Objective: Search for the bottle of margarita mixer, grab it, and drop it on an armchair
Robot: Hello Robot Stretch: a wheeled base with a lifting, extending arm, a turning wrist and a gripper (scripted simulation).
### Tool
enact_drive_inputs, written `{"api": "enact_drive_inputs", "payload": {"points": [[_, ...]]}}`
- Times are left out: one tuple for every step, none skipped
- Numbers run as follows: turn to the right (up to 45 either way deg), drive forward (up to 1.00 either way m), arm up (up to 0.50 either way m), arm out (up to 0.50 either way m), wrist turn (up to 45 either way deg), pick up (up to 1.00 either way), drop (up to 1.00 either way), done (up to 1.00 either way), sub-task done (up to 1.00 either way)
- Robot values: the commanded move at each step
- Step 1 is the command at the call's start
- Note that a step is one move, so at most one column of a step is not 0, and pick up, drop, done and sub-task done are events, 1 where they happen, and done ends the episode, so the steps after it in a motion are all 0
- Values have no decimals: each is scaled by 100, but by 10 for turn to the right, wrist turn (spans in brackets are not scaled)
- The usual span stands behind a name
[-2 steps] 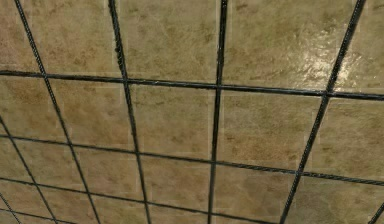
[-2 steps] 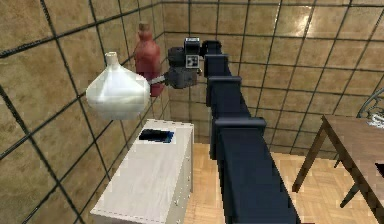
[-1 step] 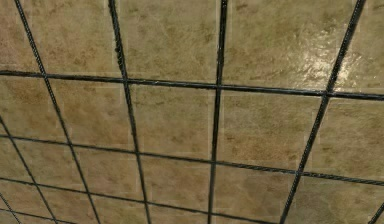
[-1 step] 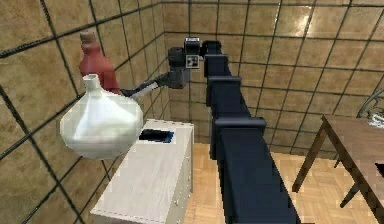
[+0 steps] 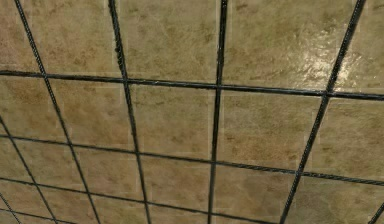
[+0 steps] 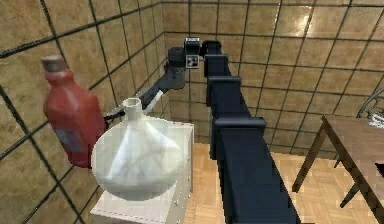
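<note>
In the forward view, a wall of tan tiles is crossed by dark grout lines that run aslant across the frame.

In the arm side view, two tiled walls meet at a corner in the upper middle, and a strip of wooden floor lies at lower right. At lower left stands a white worktop. On it sits a round-bellied flask of pale, translucent glass, with a narrow neck and a flared lip; whether it contains anything cannot be told. Just left of the flask, and partly overlapped by it, is the red bottle, which fits the task's mixer bottle by shape. It has a brownish cap and a red body with a greyish label patch, and it leans toward the frame's left. Its base shows left of the flask, with only tiled wall below it, so it hangs in the air. The arm, a dark square bar, rises from the bottom edge to two white marker squares near the corner. Left of these, the end effector slants down toward the flask's neck, with the tiled wall behind it. Whether its fingers are spread or pressed together cannot be told, but it holds the red bottle. At the right edge stands a wooden table, well apart from the worktop.
</note>
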Motion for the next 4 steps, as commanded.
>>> {"api": "enact_drive_inputs", "payload": {"points": [[0,0,0,0,-90,0,0,0,0],[0,0,0,-36,0,0,0,0,0],[-330,0,0,0,0,0,0,0,0],[0,20,0,0,0,0,0,0,0]]}}
